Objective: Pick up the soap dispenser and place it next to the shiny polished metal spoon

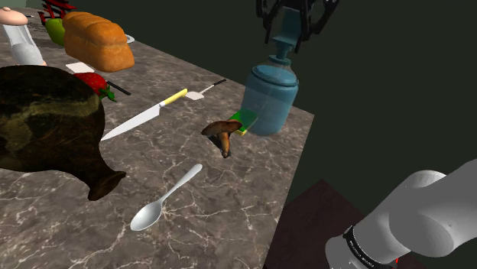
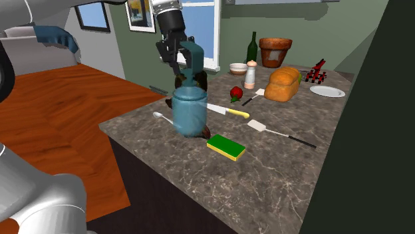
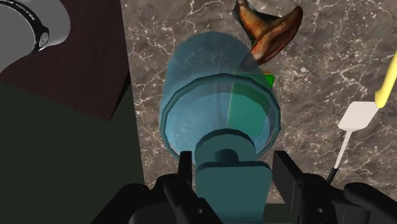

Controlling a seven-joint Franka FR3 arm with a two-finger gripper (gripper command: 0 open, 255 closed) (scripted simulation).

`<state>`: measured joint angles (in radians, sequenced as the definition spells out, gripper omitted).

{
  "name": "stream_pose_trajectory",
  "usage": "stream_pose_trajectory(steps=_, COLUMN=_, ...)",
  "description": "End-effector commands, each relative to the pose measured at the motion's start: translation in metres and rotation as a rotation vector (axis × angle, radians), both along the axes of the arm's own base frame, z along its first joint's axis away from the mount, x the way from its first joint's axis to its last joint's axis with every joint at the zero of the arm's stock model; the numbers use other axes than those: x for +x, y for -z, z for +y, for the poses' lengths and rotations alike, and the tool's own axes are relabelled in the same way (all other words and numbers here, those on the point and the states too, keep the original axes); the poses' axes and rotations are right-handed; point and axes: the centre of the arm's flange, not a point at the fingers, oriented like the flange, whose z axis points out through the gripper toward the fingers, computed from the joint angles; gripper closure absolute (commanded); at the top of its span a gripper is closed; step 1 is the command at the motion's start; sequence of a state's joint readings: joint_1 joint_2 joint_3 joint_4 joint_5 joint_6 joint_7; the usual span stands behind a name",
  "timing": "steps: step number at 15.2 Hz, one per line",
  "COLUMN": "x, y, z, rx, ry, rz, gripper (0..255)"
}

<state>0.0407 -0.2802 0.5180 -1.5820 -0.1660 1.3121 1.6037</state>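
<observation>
Directly beneath my hand (image 3: 233,162) the blue soap dispenser (image 3: 197,108) stands upright on the tabletop (image 1: 229,222). My fingers sit apart on either side of its pump head, not yet gripping, placed so they can close on it. The spoon (image 1: 164,200) lies well away from my hand.

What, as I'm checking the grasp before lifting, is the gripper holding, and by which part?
Nothing: the gripper, fingers open, flanks the soap dispenser at its pump head, slim gaps either side.
</observation>
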Motion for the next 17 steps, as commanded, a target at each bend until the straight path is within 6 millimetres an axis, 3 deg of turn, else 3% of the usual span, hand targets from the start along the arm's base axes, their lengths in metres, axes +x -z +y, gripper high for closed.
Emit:
stream_pose_trajectory(steps=1, x=-0.021, y=0.001, z=0.02, rx=-0.001, ry=0.001, rz=0.0, gripper=255)
stream_pose_trajectory(steps=17, x=-0.158, y=0.001, z=0.18, rx=0.0, ry=0.001, rz=0.0, gripper=255)
